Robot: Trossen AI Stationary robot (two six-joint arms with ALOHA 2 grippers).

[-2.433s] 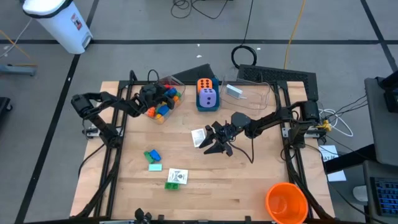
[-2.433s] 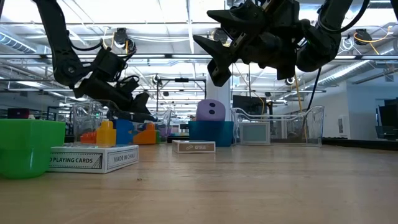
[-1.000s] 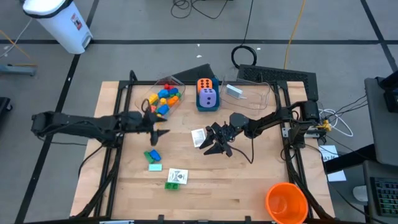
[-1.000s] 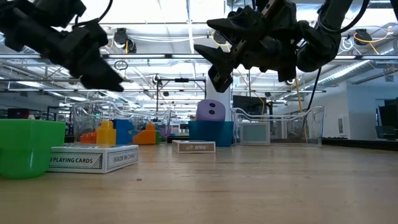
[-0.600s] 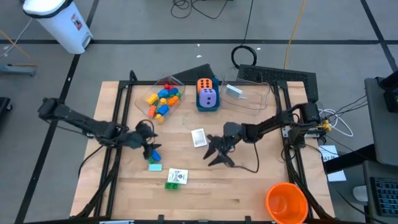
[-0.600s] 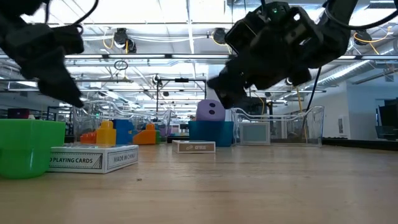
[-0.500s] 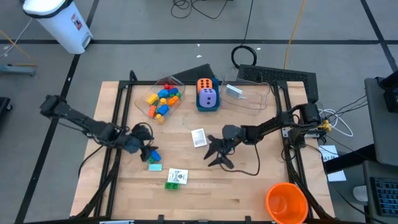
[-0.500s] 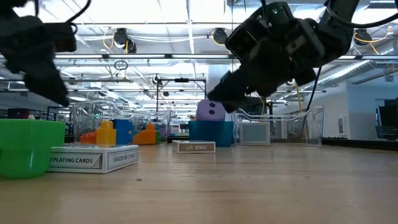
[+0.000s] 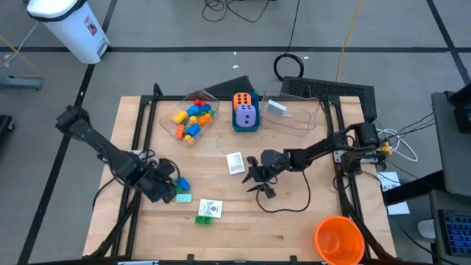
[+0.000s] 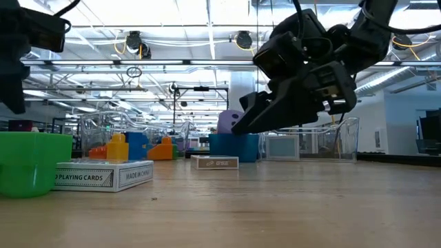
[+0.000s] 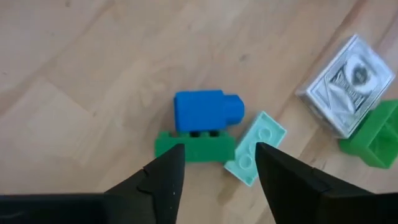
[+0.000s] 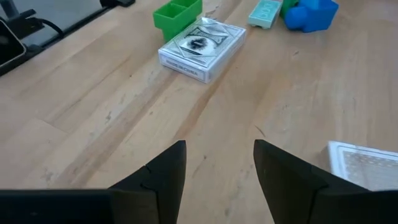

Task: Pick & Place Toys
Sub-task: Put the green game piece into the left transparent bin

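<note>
Left claw (image 11: 214,171) hangs low over the surface (image 9: 294,221), fingers parted and holding nothing, directly above a blue brick (image 11: 205,111) stacked on a green brick (image 11: 194,147), with a pale green plate (image 11: 255,148) touching them. A card pack (image 11: 345,85) and second green brick (image 11: 372,135) lie near. Right claw (image 12: 217,165) hovers mid-surface, fingers apart, empty, beside a white card (image 9: 235,162) pack. More bricks (image 9: 190,120) sit in a clear tub (image 9: 170,114); two dice (image 9: 244,108) occupy a blue box (image 9: 245,126).
</note>
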